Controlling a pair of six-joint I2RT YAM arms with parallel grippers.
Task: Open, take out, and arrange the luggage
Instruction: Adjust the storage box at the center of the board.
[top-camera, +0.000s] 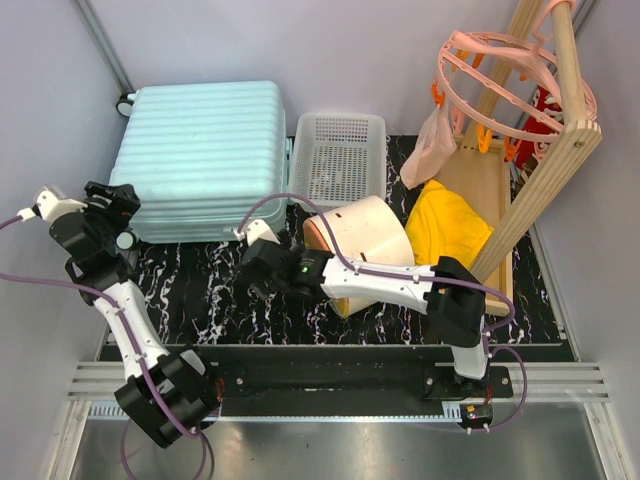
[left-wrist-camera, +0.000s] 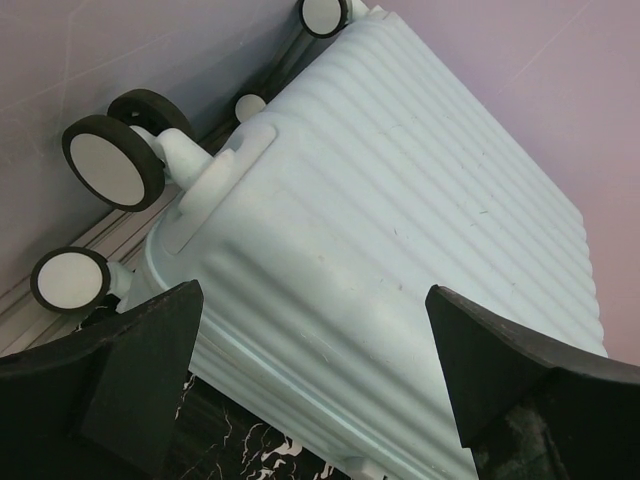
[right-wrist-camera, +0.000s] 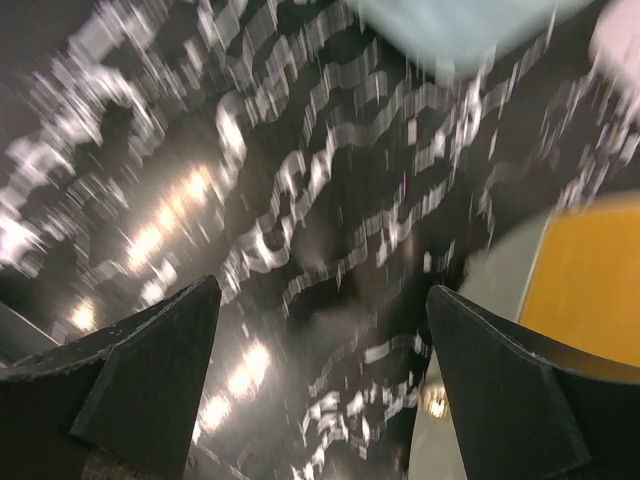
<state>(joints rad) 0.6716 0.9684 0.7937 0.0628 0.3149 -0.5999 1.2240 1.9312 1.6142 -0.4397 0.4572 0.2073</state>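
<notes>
The luggage (top-camera: 200, 160) is a pale mint-blue ribbed suitcase lying flat and closed at the back left of the table. In the left wrist view its wheeled end (left-wrist-camera: 380, 200) fills the frame. My left gripper (top-camera: 118, 215) is open at the suitcase's near left corner, its fingers (left-wrist-camera: 140, 370) spread on either side of the shell edge without touching it. My right gripper (top-camera: 262, 258) is open and empty over the black marbled mat (top-camera: 200, 290), just off the suitcase's near right corner. The right wrist view is blurred and shows the mat (right-wrist-camera: 300, 200) between the fingers (right-wrist-camera: 500, 390).
A white mesh basket (top-camera: 337, 155) stands right of the suitcase. A cream cylinder with an orange end (top-camera: 365, 240) lies under the right arm. A yellow cloth (top-camera: 450, 225) lies on a wooden rack (top-camera: 540, 150) with a pink hanger ring (top-camera: 500, 85) at the right.
</notes>
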